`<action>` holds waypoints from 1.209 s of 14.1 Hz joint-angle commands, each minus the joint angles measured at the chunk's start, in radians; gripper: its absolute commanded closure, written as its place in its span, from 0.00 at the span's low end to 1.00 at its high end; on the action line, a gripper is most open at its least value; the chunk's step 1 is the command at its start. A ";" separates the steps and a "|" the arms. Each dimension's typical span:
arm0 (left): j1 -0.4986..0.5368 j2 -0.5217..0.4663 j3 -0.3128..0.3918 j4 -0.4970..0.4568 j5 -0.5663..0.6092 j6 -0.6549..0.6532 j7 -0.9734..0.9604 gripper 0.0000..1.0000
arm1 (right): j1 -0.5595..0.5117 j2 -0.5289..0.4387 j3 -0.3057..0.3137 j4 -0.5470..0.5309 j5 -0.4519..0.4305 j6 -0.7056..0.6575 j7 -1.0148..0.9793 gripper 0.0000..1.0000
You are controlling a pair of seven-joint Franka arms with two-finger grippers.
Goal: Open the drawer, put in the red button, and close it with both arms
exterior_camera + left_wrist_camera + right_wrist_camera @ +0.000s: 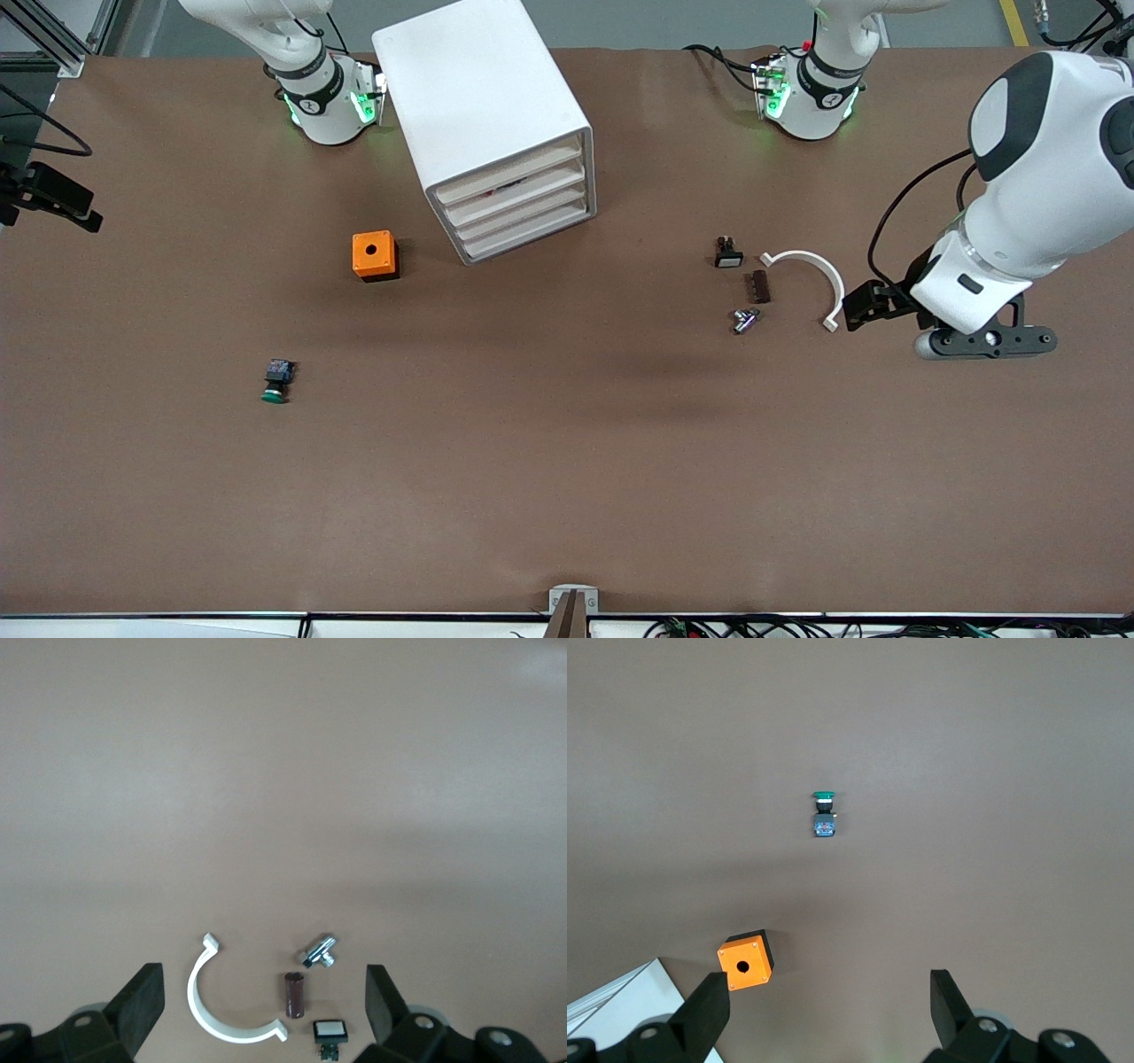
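The white cabinet (483,106) stands near the robots' bases, and its corner shows in the right wrist view (611,1001). The drawer (518,189), second highest of four, looks pushed in like the other three. A small dark-red glimpse shows in the gap above it; the red button is otherwise hidden. My left gripper (988,339) hangs over the table at the left arm's end, open and empty in its wrist view (264,1005). My right gripper (824,1010) is open and empty, high over the orange box; it is partly visible at the left edge of the front view.
An orange box with a hole (374,255) (745,962) sits beside the cabinet. A green-capped button (276,381) (824,812) lies nearer the front camera. Near the left gripper lie a white curved clip (811,266) (213,1010), a brown cylinder (759,286), a metal fitting (745,319) and a white-capped button (727,252).
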 commanded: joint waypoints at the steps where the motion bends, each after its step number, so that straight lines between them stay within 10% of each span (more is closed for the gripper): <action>1: -0.009 -0.095 0.059 -0.089 -0.027 0.010 0.061 0.00 | -0.026 0.013 0.005 0.012 0.008 0.005 0.000 0.00; 9: -0.098 -0.224 0.135 -0.189 -0.023 0.004 0.045 0.00 | -0.004 0.045 0.006 0.012 0.011 0.047 -0.002 0.00; 17: -0.053 -0.241 0.132 -0.016 -0.040 -0.266 0.042 0.00 | -0.009 0.044 0.005 0.047 0.008 0.033 -0.008 0.00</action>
